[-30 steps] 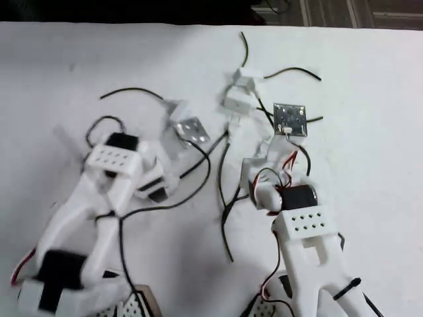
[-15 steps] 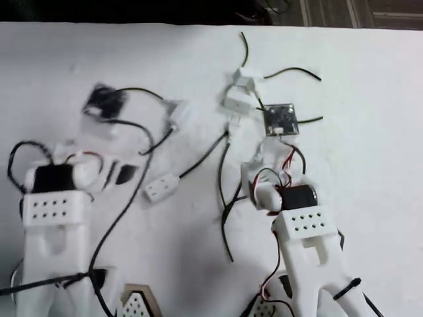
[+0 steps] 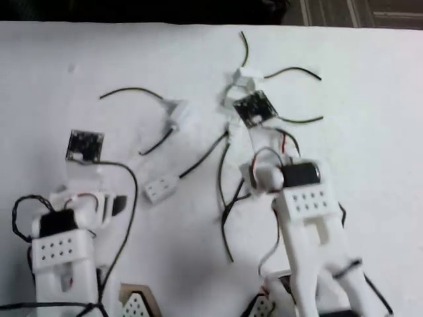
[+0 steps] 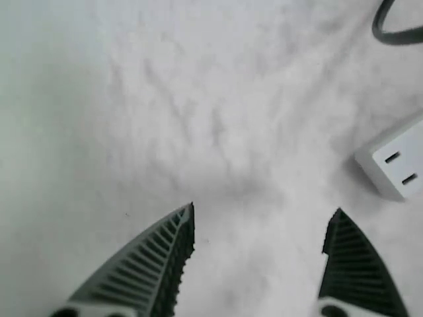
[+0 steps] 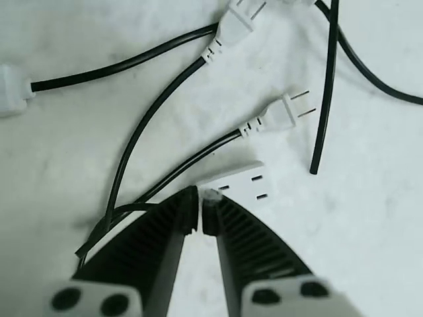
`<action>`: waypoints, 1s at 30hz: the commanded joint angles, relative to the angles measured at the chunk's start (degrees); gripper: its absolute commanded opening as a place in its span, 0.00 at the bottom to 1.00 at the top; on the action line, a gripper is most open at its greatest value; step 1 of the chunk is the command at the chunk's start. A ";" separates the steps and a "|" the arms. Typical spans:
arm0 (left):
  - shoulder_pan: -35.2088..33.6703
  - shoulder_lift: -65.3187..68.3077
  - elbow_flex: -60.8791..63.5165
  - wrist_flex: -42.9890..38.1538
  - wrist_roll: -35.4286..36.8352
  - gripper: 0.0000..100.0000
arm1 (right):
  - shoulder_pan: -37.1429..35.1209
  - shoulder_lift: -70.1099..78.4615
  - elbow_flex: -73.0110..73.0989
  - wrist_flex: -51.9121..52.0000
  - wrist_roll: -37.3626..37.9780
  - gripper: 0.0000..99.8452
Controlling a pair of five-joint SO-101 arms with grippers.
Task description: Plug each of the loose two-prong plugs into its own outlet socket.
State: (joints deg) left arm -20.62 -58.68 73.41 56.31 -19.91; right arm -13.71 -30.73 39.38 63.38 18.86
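Socket beside L end effector, released, pulled back; R end effector clenched, advanced.

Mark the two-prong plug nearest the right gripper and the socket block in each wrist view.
Loose plug point(image 5: 277, 115): right wrist view, white body.
Socket block point(image 5: 248, 183): right wrist view, slotted face.
Second socket block point(image 4: 393, 165): left wrist view, slotted face.

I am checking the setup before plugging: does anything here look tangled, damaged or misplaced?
Nothing looks damaged. The black cords cross in a tangle mid-table, and one white two-prong plug lies loose beside a white outlet socket.
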 commanded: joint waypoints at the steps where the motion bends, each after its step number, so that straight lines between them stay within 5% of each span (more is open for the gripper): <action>1: -0.57 -5.93 1.67 0.18 0.44 0.31 | 0.22 10.15 -8.97 0.13 0.53 0.02; 5: -0.57 -8.13 3.69 0.09 0.44 0.31 | -2.33 21.14 -17.85 -0.92 -0.53 0.02; 8: -0.57 -8.57 3.87 0.09 0.44 0.31 | -4.26 29.14 -23.38 -4.18 -9.23 0.03; 16: -0.66 -8.48 4.22 0.18 0.44 0.31 | -6.46 48.04 -35.43 -5.23 -22.77 0.21; 24: -0.66 -8.75 4.84 0.09 0.26 0.31 | -6.37 61.49 -44.75 -5.32 -25.93 0.20; 29: -0.66 -8.75 4.92 0.09 0.00 0.31 | -6.02 62.46 -47.47 -4.88 -25.41 0.00; 30: -0.66 -8.75 4.92 0.09 0.00 0.31 | -6.02 61.93 -47.47 -4.79 -25.41 0.03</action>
State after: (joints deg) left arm -20.97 -66.15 78.51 56.40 -19.91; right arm -19.16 31.78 -5.63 58.99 -6.55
